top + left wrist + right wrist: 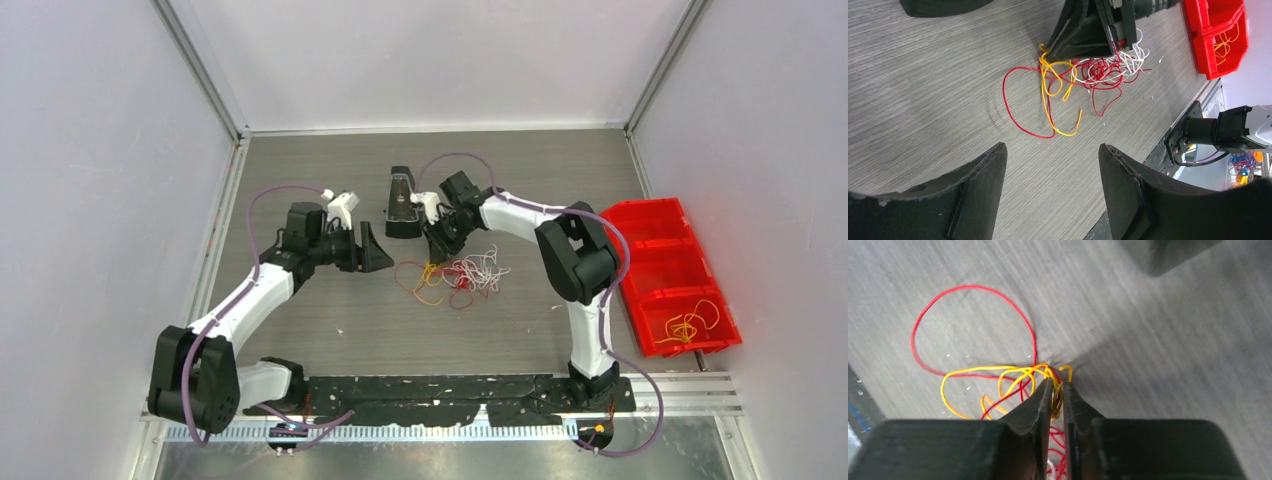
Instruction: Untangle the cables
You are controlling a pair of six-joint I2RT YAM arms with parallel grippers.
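The cables are tangled near the worktop's middle. A yellow cable is pinched in the right gripper's nearly closed jaws; the left gripper is held wide, empty. The strand is best drawn out slowly, sparing the red loops. No writing is legible.

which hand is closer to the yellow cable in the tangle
Right. The right hand is pinched on the yellow cable at the edge of the tangle; the left hand hangs open, apart from it.
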